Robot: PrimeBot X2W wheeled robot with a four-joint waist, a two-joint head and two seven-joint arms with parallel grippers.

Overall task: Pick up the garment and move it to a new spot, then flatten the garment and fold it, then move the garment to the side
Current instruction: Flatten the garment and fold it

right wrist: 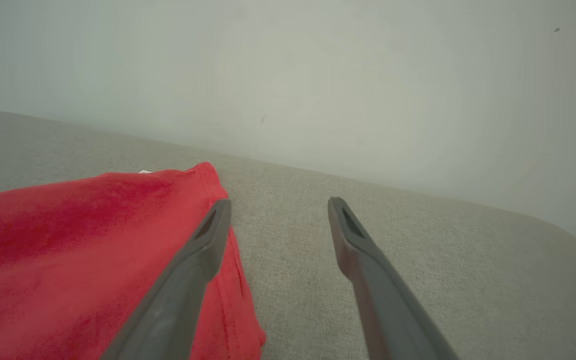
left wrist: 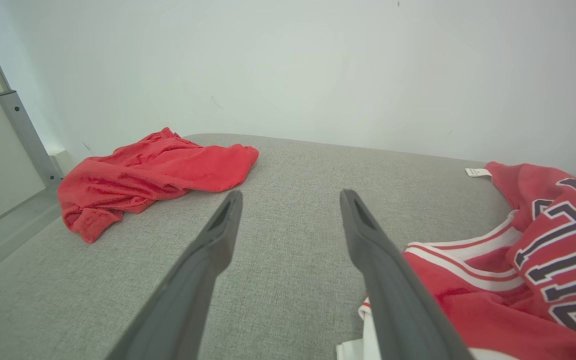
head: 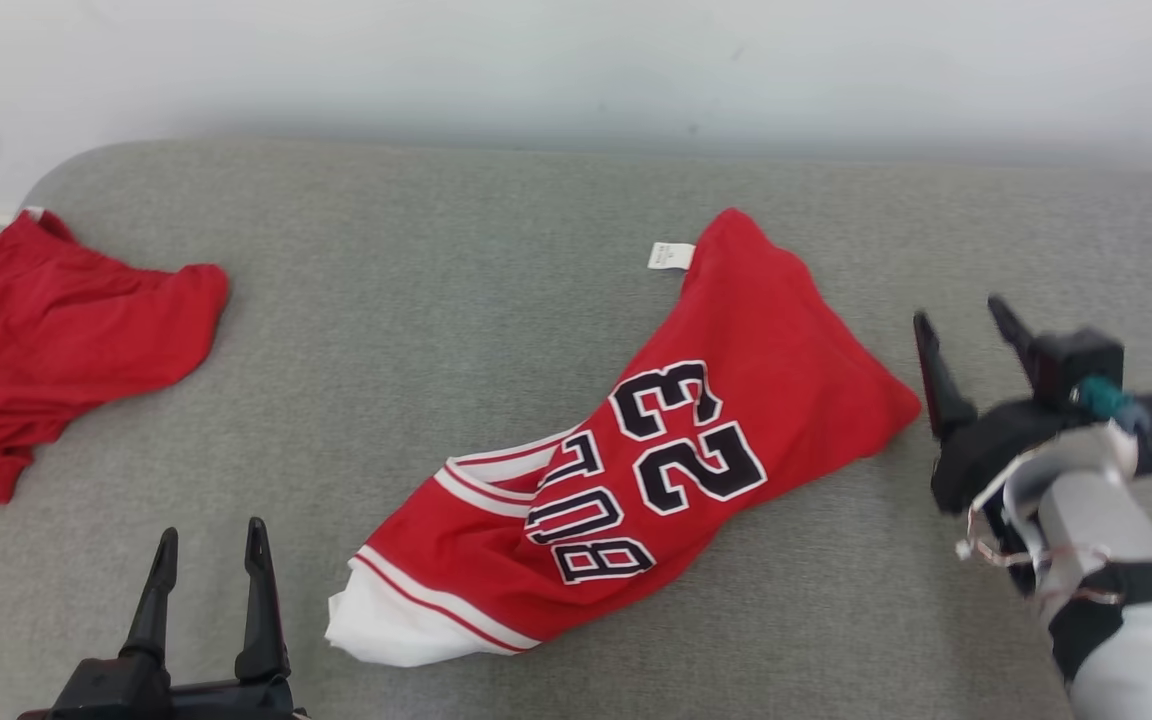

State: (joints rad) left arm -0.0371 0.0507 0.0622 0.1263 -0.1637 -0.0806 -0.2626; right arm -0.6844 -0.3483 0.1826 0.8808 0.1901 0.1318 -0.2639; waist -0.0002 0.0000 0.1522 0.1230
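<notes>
The garment (head: 636, 450) is a red basketball jersey with white trim and dark numbers, lying crumpled and slanted on the grey surface; it also shows as the jersey (left wrist: 533, 260) in the left wrist view and the jersey's red edge (right wrist: 93, 250) in the right wrist view. My right gripper (head: 966, 315) hangs open just beside the jersey's right corner, holding nothing; the same open gripper (right wrist: 278, 202) has bare grey cloth between its fingers. My left gripper (head: 211, 540) is open at the lower left, apart from the jersey's white hem, and the left gripper (left wrist: 290, 195) is empty.
A second red garment (head: 56, 350), shorts-like, lies bunched at the far left edge of the grey padded surface (head: 436, 300); the same red heap (left wrist: 148, 175) shows in the left wrist view. A pale wall (head: 576, 70) runs behind.
</notes>
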